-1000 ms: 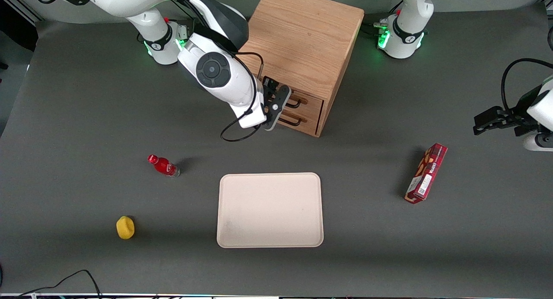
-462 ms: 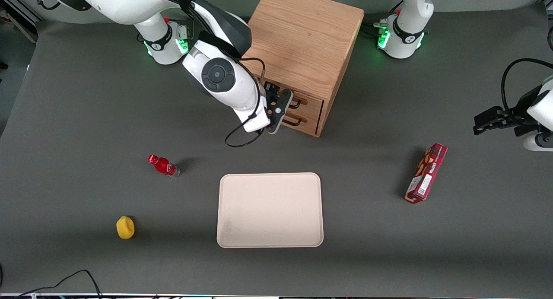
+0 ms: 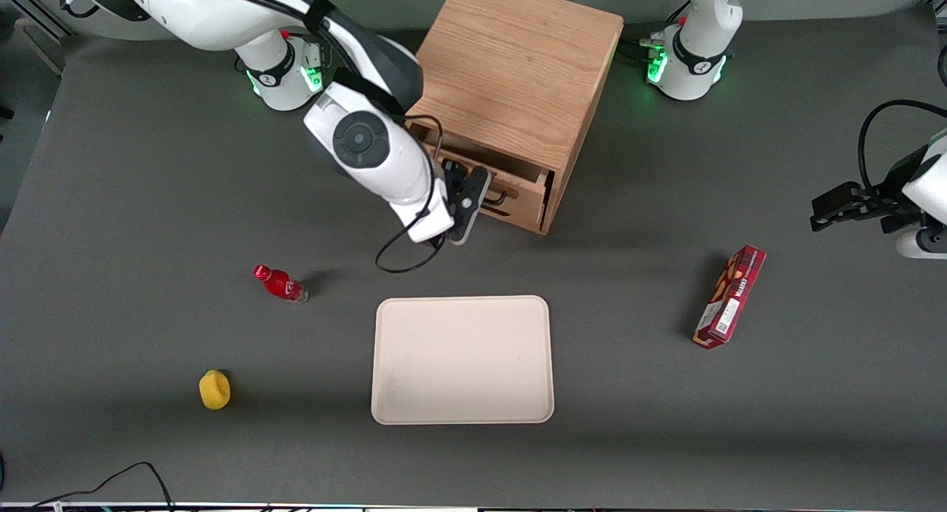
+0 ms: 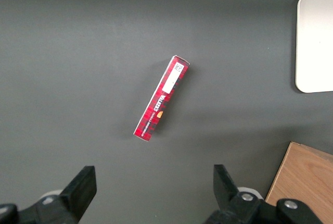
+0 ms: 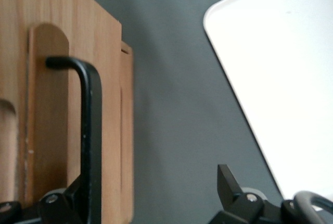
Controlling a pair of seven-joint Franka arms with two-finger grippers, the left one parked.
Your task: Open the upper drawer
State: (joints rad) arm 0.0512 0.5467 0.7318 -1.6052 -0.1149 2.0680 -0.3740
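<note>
The wooden cabinet (image 3: 518,68) stands at the back middle of the table. Its upper drawer (image 3: 524,195) is pulled part way out, with a dark gap showing under the cabinet top. The drawer's black wire handle (image 3: 503,197) also shows in the right wrist view (image 5: 91,130) on the oak front (image 5: 52,130). My right gripper (image 3: 464,201) is at the drawer front, toward the working arm's end of the handle. In the wrist view the gripper (image 5: 151,187) is open, with its fingers wide apart. One finger (image 5: 78,195) lies against the handle. The lower drawer is hidden.
A beige tray (image 3: 462,360) lies nearer the front camera than the cabinet and shows in the wrist view (image 5: 281,78). A red bottle (image 3: 280,283) and a yellow object (image 3: 214,390) lie toward the working arm's end. A red box (image 3: 730,296) lies toward the parked arm's end.
The upper drawer has slid out toward the front camera, opening a dark gap under the cabinet top. My gripper has moved the same way with the handle.
</note>
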